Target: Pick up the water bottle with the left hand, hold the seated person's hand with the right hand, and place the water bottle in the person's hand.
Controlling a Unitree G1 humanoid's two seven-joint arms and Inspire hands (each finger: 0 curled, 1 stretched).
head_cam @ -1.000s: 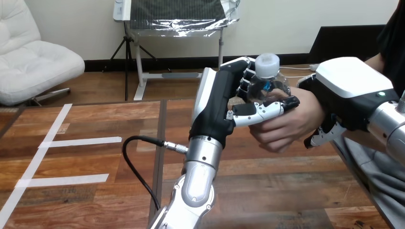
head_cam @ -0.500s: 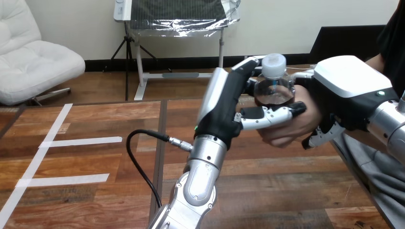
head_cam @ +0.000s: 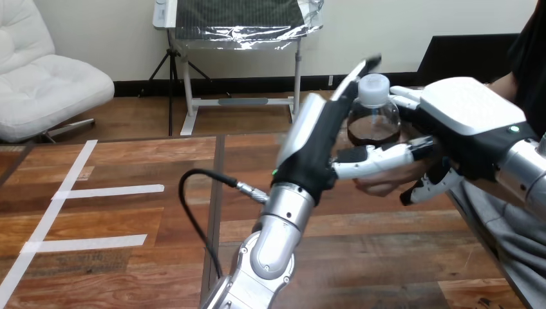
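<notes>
Bottle: the clear plastic water bottle (head_cam: 373, 123) with its white cap (head_cam: 373, 87) stands upright in the air, right of the view's centre, well above the brown wooden table (head_cam: 386, 251) and boxed in between the two robot hands.

Below the bottle: the person's hand (head_cam: 385, 185) sits directly under it with its own fingers curled. Whether the bottle's base actually rests on that hand cannot be told, because a robot thumb crosses in front.

Left hand: the black, white-shelled left hand (head_cam: 315, 158) rises on its silver forearm just left of the bottle. Its fingers (head_cam: 360, 69) are straight, pointing up past the cap. The thumb lies stretched flat across the bottle's lower front. Nothing is curled round the bottle.

Right hand: the right hand (head_cam: 467, 125) comes in from the right, white shell up. Its fingers (head_cam: 402, 96) reach over beside the bottle's shoulder and its thumb hooks underneath, so the person's hand is clasped between them.

Table: white tape stripes (head_cam: 109, 190) lie on the left part, well apart from all the hands.
</notes>
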